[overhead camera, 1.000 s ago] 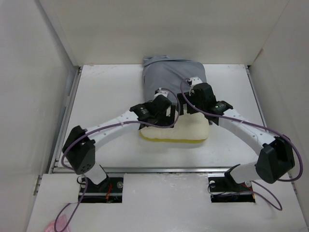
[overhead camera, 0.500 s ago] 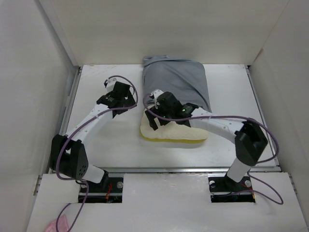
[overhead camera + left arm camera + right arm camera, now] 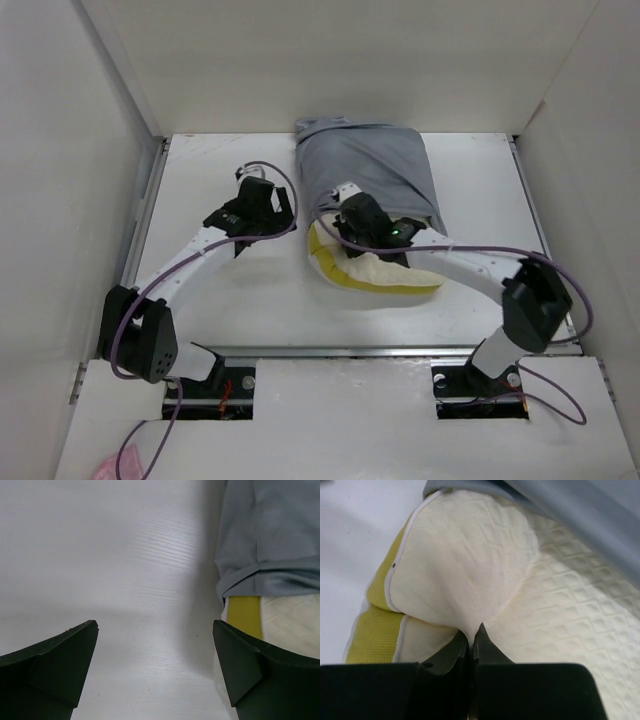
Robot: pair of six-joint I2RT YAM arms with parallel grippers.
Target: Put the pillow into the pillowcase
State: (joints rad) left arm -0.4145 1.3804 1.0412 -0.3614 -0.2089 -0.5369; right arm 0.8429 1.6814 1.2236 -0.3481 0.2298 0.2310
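Currently right hand (image 3: 471, 631) pinches pillow (image 3: 380, 272), whose 12 o'clock end sits inside pillowcase (image 3: 365, 165). Left hand (image 3: 155, 625) released above desk (image 3: 240, 290) at 9 o'clock.

No readable text, label or number shows anywhere here, in the overhead view or either wrist view.

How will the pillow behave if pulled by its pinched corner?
The pillow probably flexes rather than staying stiff: its corner folds where the right claw pinches it. Its quilted cover likely resists slipping.
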